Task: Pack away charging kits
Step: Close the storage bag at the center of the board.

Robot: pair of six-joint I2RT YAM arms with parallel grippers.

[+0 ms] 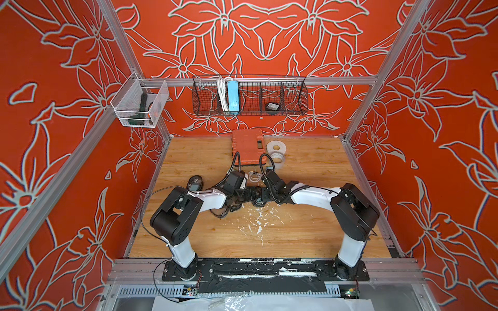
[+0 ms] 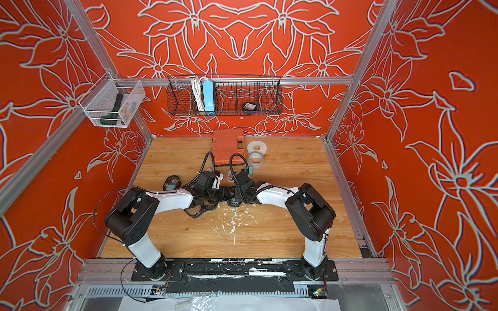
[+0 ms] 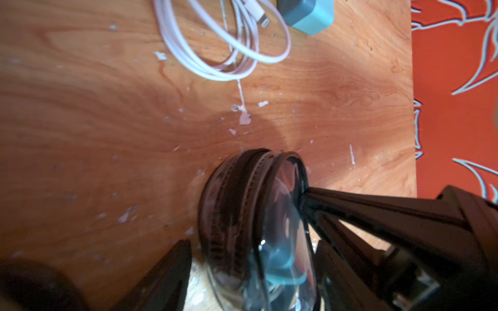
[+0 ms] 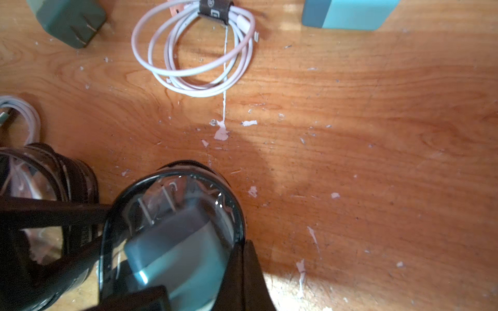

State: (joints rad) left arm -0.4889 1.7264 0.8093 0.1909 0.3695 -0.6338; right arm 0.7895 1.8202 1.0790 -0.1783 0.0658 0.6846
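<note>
A black-rimmed clear-faced pouch stands on edge at mid-table with a teal plug inside. My left gripper is open and straddles it, with a gap beside one finger. My right gripper is shut, pinching the pouch's rim. Loose on the wood beyond lie a coiled white cable, a teal plug and a darker plug with its prongs showing. A second pouch holding a cable sits beside the left fingers. Another pouch lies further left.
An orange case and two white tape rolls sit at the back of the table. On the wall hangs a wire basket with a light-blue power strip and a black pouch. A white mesh bin hangs at the left.
</note>
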